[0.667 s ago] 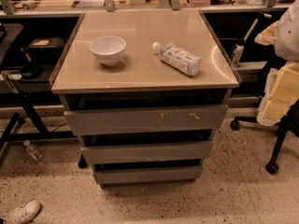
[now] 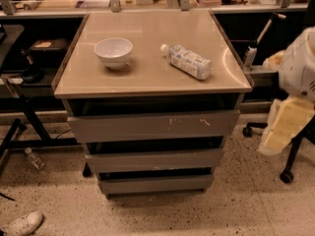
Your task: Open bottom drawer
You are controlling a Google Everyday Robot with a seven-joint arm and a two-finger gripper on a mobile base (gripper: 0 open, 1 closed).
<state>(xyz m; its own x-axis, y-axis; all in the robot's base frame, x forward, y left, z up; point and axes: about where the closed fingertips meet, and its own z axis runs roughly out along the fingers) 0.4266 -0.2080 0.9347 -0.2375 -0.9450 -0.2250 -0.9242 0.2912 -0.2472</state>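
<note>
At the foot of the grey metal cabinet, the bottom drawer (image 2: 156, 183) sits lowest of three, a plain flat grey front with no handle, just above the speckled floor (image 2: 246, 205). A dark gap separates it from the middle grey drawer (image 2: 155, 160) above. Higher again is the widest grey drawer (image 2: 153, 126), with white scratch marks on its face.

The glossy beige cabinet top (image 2: 147, 77) carries a round white bowl (image 2: 113, 51) on its left part. To the right of the bowl, apart from it, a clear plastic bottle with a white label (image 2: 187, 61) lies on its side.

The pale yellow gripper (image 2: 284, 124) hangs at the right edge of the view, below the white rounded arm housing (image 2: 299, 65). It is well apart from the cabinet, at about the height of the top drawer, and touches none of the drawers. It is open, and nothing can be seen in its hold.

Beneath the gripper, black chair legs with a caster (image 2: 287, 175) stand on the floor. Left of the cabinet are black table legs (image 2: 29, 122), a small clear bottle on the floor (image 2: 34, 159) and a white shoe (image 2: 22, 223). No object lies on the floor directly before the bottom drawer.
</note>
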